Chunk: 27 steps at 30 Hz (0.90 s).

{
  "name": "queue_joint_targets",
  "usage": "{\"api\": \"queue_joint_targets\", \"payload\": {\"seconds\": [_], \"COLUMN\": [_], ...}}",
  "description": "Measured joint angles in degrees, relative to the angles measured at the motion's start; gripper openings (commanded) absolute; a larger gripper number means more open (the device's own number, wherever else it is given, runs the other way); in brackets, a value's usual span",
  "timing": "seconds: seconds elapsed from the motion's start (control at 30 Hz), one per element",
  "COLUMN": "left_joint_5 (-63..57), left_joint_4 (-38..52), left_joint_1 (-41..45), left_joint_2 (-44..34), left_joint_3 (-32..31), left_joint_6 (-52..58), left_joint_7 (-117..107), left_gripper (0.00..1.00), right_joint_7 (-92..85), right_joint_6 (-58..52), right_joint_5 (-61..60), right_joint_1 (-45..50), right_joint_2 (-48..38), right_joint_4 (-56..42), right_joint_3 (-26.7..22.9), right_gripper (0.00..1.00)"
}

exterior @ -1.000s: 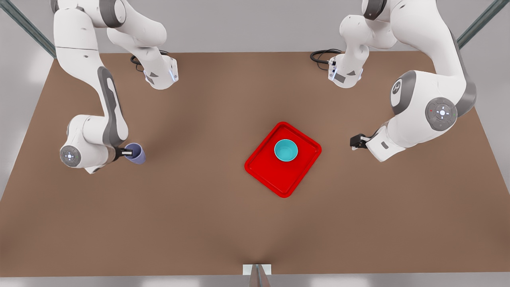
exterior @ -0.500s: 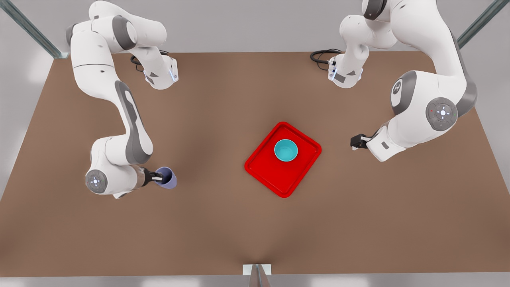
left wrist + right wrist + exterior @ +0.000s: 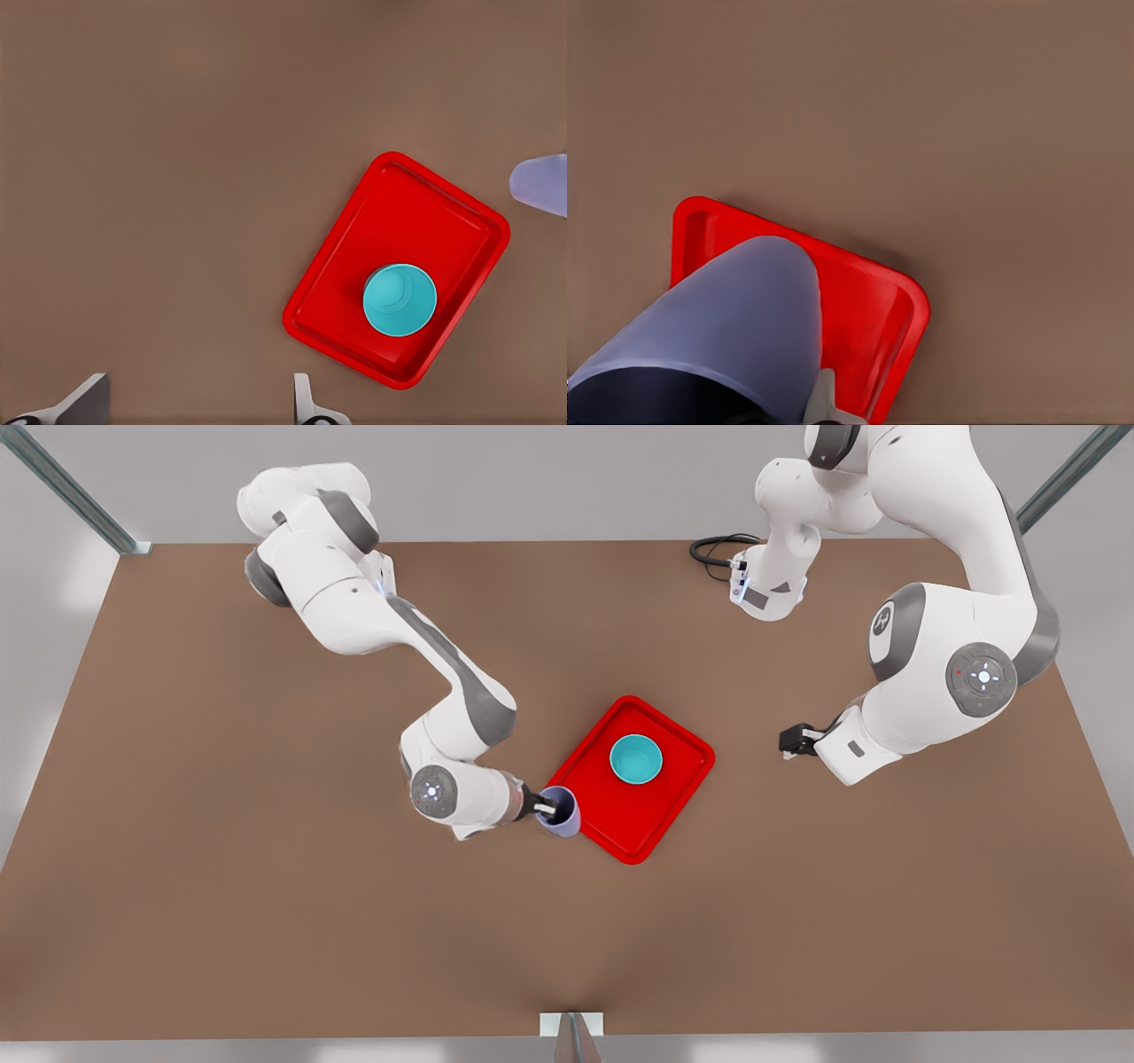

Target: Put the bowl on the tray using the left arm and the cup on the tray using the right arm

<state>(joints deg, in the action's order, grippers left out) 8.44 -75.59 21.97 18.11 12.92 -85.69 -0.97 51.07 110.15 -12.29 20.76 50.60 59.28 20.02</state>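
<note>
- One item left: cup (image 3: 560,811), pinched at the rim by right gripper (image 3: 547,809), sits at tray (image 3: 682,779) edge.
- Tray centre lies toward front view's right.
- Left gripper (image 3: 788,741) spread, waits beyond bowl (image 3: 636,759).

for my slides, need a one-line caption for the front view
Right gripper carries the cup to the tray edge, where the bowl sits; left gripper waits open.

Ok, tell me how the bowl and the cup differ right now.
The bowl is teal, wide and low; the cup is lavender, narrower and taller. The bowl sits free on the red tray, while the cup is gripped by the right gripper at the tray's edge. The left gripper waits open, off to the side. Both are small, open-topped and handleless.
</note>
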Motion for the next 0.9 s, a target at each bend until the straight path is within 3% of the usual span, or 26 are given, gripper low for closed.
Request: {"api": "queue_joint_targets", "payload": {"seconds": [0.17, 0.6, 0.63, 0.7, 0.73, 0.9], "left_joint_5": [-0.06, -0.03, -0.04, -0.06, -0.07, -0.08], "left_joint_4": [0.0, 0.0, 0.0, 0.0, 0.0, 0.0], "left_joint_1": [-0.01, 0.0, 0.02, 0.03, 0.0, 0.0], "left_joint_2": [0.03, 0.09, 0.09, 0.09, 0.09, 0.09], "left_joint_3": [0.0, 0.0, 0.0, 0.0, 0.0, 0.0], "left_joint_6": [0.0, 0.0, 0.0, 0.0, 0.0, 0.0], "left_joint_7": [0.0, 0.0, 0.0, 0.0, 0.0, 0.0], "left_gripper": [1.0, 1.0, 1.0, 1.0, 1.0, 1.0], "right_joint_7": [5.85, 5.82, 5.64, 5.97, 6.04, 5.99], "right_joint_6": [3.58, 8.76, 8.75, 8.49, 8.47, 8.5], "right_joint_5": [0.1, 5.31, 5.62, 6.35, 6.85, 6.84], "right_joint_1": [5.38, 8.01, 8.24, 8.28, 8.33, 8.33], "right_joint_2": [1.94, 7.94, 7.94, 7.86, 7.85, 7.59], "right_joint_4": [-0.3, 2.08, 2.08, 2.07, 2.07, 1.98], "right_joint_3": [-0.08, -0.6, -0.6, -0.6, -0.6, -0.51], "right_gripper": [0.21, 0.21, 0.32, 0.89, 1.0, 1.0]}}
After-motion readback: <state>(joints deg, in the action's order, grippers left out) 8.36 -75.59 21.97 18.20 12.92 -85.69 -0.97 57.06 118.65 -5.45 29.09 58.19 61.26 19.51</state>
